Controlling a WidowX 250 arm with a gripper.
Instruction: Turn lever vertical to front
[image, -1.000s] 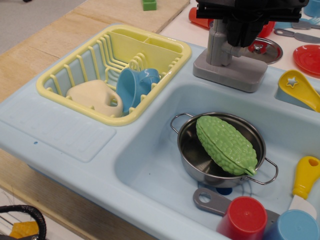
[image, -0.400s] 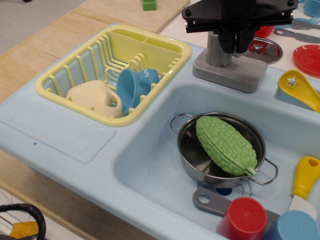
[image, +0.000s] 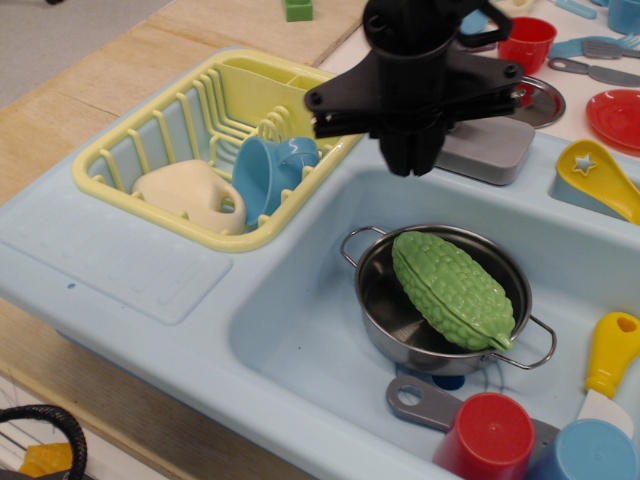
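Observation:
My black gripper (image: 410, 165) hangs over the back rim of the light blue sink (image: 290, 310), in front of the lever. Its fingers stand close together with no gap showing and nothing visible between them. Of the lever only the grey rectangular base (image: 492, 150) shows, just right of and behind the gripper. The upright column, side arm and peg are hidden behind the gripper body, so I cannot tell which way the arm points.
A steel pot (image: 372, 300) holding a green bumpy gourd (image: 452, 290) sits in the sink below the gripper. A yellow dish rack (image: 110, 150) with a blue cup (image: 265, 170) stands left. A red cup (image: 490, 440), blue cup (image: 585, 450) and grey utensil handle (image: 420, 400) lie at the front right.
The gripper has moved from over the lever's column towards the front and left, nearer the camera. It now covers the column, which showed before.

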